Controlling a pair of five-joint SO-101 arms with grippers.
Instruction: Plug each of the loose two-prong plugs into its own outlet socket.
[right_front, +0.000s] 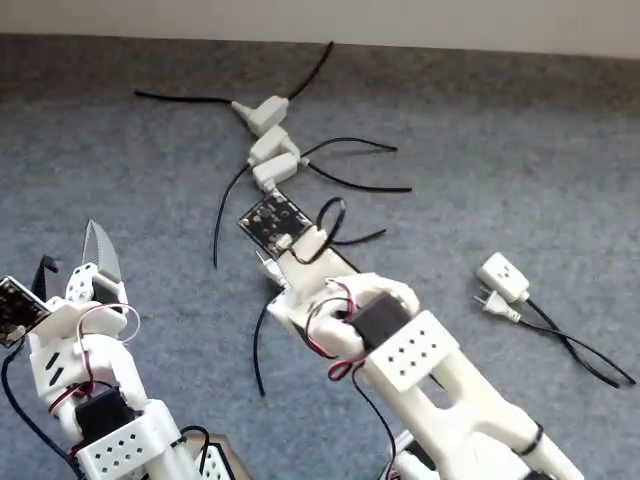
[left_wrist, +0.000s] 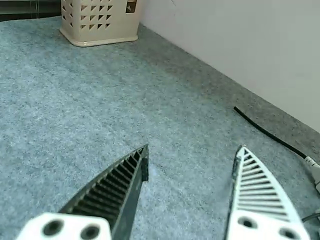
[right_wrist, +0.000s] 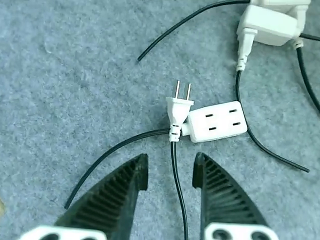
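**Surface and room.** A grey short-pile carpet (right_front: 500, 150) covers the whole surface. A white wall (left_wrist: 240, 45) bounds its far edge. A cream perforated basket (left_wrist: 100, 20) stands on the carpet close to the wall.

**Right gripper** (right_wrist: 170, 161). The jaws stand partly open and grip nothing. It sits near the middle of the surface. A black cable (right_wrist: 176, 180) lies on the carpet in the gap between the two fingers.

**First loose plug** (right_wrist: 179, 107). It lies flat just beyond the right gripper's fingertips, with its prongs pointing away from the gripper and inserted in nothing. The first outlet socket (right_wrist: 217, 121) lies touching the plug's side, slots facing up.

**Second loose plug** (right_front: 497, 305). It lies near the right edge of the surface, just beside the second outlet socket (right_front: 503, 275) and not inserted. Its black lead (right_front: 580, 350) trails toward the near right corner.

**Connector row** (right_front: 272, 146). Three white connector bodies lie in a line toward the far edge, with black cables fanning out from them.

**Left gripper** (left_wrist: 194, 150). The jaws are spread wide and hold nothing. It hangs over bare carpet by the left edge of the surface, about midway between front and back. A thin black wire (left_wrist: 265, 131) lies on the carpet beyond it, close to the wall.
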